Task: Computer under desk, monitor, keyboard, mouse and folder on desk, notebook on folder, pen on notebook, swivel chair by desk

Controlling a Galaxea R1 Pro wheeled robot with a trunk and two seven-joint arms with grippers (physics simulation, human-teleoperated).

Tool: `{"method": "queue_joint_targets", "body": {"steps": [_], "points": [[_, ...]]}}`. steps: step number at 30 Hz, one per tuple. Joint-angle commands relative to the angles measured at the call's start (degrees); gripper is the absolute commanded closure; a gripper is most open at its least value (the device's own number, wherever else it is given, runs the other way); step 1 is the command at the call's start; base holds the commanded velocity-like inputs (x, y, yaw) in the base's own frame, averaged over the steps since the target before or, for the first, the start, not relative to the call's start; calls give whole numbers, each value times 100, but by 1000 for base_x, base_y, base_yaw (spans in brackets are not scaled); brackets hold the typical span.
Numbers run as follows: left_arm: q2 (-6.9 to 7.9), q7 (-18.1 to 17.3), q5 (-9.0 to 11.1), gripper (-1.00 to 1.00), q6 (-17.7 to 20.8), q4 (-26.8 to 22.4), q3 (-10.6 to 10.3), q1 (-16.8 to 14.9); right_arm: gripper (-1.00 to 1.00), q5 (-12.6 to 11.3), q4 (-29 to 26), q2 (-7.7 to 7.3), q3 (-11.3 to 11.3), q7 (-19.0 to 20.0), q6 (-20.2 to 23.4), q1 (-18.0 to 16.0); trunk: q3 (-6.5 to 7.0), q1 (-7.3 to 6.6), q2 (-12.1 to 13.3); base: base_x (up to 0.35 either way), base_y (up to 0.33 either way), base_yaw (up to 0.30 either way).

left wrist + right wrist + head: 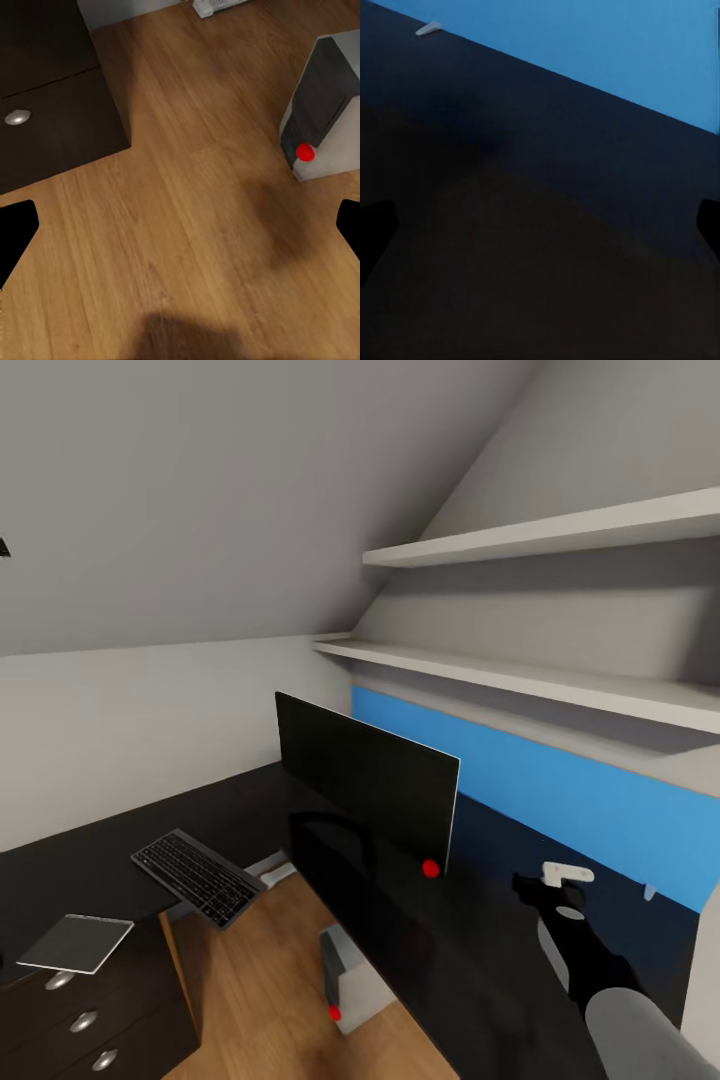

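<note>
The black-topped desk runs along the wall, with its drawer unit at the left. The monitor stands upright on it, a red dot at its lower corner. The keyboard lies to its left, partly overhanging the desk edge. A dark grey notebook rests above the drawers. The computer stands on the floor under the desk. A small pale object lies by the blue wall panel. My right gripper hovers open over the desk top. My left gripper is open above the floor. Mouse, folder and swivel chair are out of view.
A blue wall panel backs the desk, beneath two white shelves under a sloping ceiling. A white power strip lies on the wooden floor between the drawer unit and the computer.
</note>
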Motion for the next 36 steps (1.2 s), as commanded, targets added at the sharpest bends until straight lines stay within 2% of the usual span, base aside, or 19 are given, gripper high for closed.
{"method": "queue_joint_targets", "body": {"steps": [1, 6, 13, 19, 23, 24, 25, 28, 34, 36], "points": [[5, 28, 60, -100, -26, -6, -30, -2, -100, 29, 116, -32, -13, -6, -13, -111, -9, 2, -7, 1, 186, 0], [6, 28, 60, -100, -28, -8, -29, -2, -100, -79, 902, -213, -13, -4, -330, -745, -9, 2, -7, 1, 244, 0], [6, 28, 60, -100, -29, -8, -29, -2, -100, -118, 1522, -283, -11, -3, -460, -1257, -9, 2, -7, 27, 213, 0], [6, 33, 63, -100, -27, -3, -23, -2, -100, -137, 1639, -271, -23, 0, -481, -1351, -9, 2, -7, 9, 41, 0], [6, 29, 68, -100, -22, -2, -21, -2, -100, -183, 1629, -159, -31, 1, -467, -1370, -9, 2, -7, 1, 7, 0], [6, 31, 68, -100, -22, -2, -21, -2, -100, -209, 1627, -147, -31, 2, -464, -1371, -9, 2, -7, 1, 3, 0], [6, 35, 69, -100, -21, 0, -21, -2, -100, -387, 1620, -125, -26, 10, -466, -1374, -9, 2, -7, 0, 1, 0], [6, 36, 69, -100, -25, 0, -26, -2, -100, -510, 1613, -127, -18, 13, -470, -1375, -10, 2, -7, 0, 0, -4], [3, 22, 59, -100, -35, -31, -37, -2, -100, -539, 1614, -125, -3, 20, -485, -1376, -17, 2, -7, 0, 0, -17], [-2, 13, 59, -100, -37, -63, -56, -2, -100, -541, 1616, -121, 1, 10, -486, -1376, -54, 46, -88, 0, 0, -2]]}}
